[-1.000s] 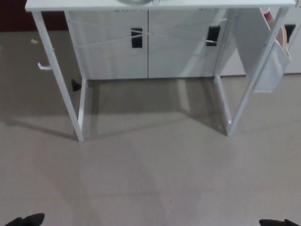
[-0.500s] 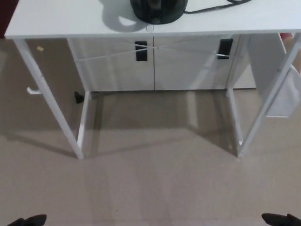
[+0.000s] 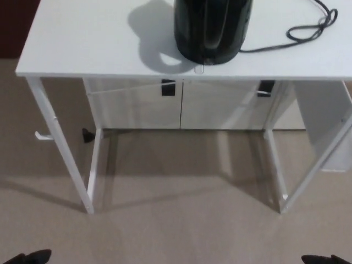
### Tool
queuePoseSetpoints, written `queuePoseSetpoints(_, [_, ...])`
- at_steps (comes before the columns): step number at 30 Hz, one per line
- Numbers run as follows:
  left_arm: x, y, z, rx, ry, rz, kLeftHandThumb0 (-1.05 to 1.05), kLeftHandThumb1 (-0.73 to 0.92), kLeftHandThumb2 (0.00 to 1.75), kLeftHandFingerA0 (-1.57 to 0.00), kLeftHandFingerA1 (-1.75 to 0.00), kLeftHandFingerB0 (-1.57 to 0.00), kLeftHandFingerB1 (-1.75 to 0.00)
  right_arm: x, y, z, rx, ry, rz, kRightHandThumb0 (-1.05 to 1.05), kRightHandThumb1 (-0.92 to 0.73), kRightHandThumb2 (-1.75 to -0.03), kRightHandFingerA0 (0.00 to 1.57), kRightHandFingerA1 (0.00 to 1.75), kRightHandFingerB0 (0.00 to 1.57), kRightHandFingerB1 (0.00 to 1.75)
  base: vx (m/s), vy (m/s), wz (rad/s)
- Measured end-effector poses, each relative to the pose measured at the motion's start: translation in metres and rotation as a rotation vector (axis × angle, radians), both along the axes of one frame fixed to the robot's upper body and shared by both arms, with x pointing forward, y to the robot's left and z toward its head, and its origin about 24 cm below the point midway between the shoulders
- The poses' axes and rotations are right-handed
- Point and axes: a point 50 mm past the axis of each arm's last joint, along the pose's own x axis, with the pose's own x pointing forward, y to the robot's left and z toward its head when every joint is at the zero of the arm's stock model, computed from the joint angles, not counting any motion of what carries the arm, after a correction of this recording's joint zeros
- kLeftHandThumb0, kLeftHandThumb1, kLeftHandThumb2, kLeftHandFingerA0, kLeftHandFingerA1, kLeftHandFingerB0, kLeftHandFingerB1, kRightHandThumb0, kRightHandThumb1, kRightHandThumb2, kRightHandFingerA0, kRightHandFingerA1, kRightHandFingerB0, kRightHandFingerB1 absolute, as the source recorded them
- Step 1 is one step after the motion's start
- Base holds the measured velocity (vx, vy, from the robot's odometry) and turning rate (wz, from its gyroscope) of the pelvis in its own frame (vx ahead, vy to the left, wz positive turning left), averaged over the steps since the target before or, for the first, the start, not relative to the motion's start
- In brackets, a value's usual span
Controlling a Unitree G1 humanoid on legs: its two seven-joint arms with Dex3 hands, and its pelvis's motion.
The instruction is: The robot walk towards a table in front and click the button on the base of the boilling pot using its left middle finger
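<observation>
Glossy black rounded boiling pot [image 3: 212,30] on matte white table [image 3: 82,49]; hands' grip indiscernible.

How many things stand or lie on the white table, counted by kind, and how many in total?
Black boiling pot: 1
Black power cord: 1
Total on the white table: 2
</observation>
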Motion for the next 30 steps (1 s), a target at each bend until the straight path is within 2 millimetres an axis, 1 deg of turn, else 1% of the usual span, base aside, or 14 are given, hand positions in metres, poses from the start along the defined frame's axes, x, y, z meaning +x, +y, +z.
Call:
queuePoseSetpoints(5, [0.0, -0.0002, -0.0004, 0.007, 0.006, -0.011, -0.17, 0.57, 0.58, -0.19, -0.37, -0.19, -0.31, -0.0004, 0.0014, 0.0004, 0.004, 0.001, -0.001, -0.07, -0.44, -0.52, 0.62, 0.54, 0.5, 0.47, 0.15, -0.08, 0.14])
queuePoseSetpoints(11, [0.0049, -0.0027, -0.0003, 0.007, -0.004, -0.028, -0.16, 0.57, 0.58, -0.19, -0.38, -0.19, -0.31, 0.0037, -0.0026, 0.0032, -0.005, -0.013, -0.008, -0.06, -0.44, -0.52, 0.63, 0.54, 0.5, 0.47, 0.15, -0.051, -0.02])
queuePoseSetpoints(12, [0.0048, -0.0026, -0.0003, 0.008, -0.003, -0.028, -0.14, 0.57, 0.58, -0.2, -0.38, -0.2, -0.31, 0.0035, -0.0026, 0.003, -0.005, -0.012, -0.008, -0.05, -0.45, -0.52, 0.62, 0.52, 0.5, 0.46, 0.12, 0.035, -0.11])
queuePoseSetpoints(18, [0.0037, -0.0029, -0.0036, 0.013, 0.013, -0.032, -0.16, 0.56, 0.58, -0.2, -0.39, -0.2, -0.31, 0.0004, -0.0029, 0.0011, -0.004, 0.0, -0.015, -0.04, -0.45, -0.52, 0.63, 0.53, 0.5, 0.47, 0.16, 0.16, -0.09])
queuePoseSetpoints(22, [0.0062, 0.0006, -0.0009, 0.033, 0.006, -0.039, -0.17, 0.55, 0.58, -0.23, -0.4, -0.23, -0.32, 0.0007, 0.0003, 0.0004, 0.006, -0.002, -0.012, -0.07, -0.45, -0.52, 0.64, 0.53, 0.51, 0.47, 0.21, 0.164, -0.01])
queuePoseSetpoints(30, [0.0067, 0.001, -0.0017, 0.042, 0.01, -0.045, -0.17, 0.54, 0.58, -0.26, -0.41, -0.25, -0.33, 0.0012, 0.0006, 0.0005, 0.006, -0.003, -0.01, -0.04, -0.45, -0.52, 0.65, 0.53, 0.51, 0.47, 0.16, -0.035, 0.07])
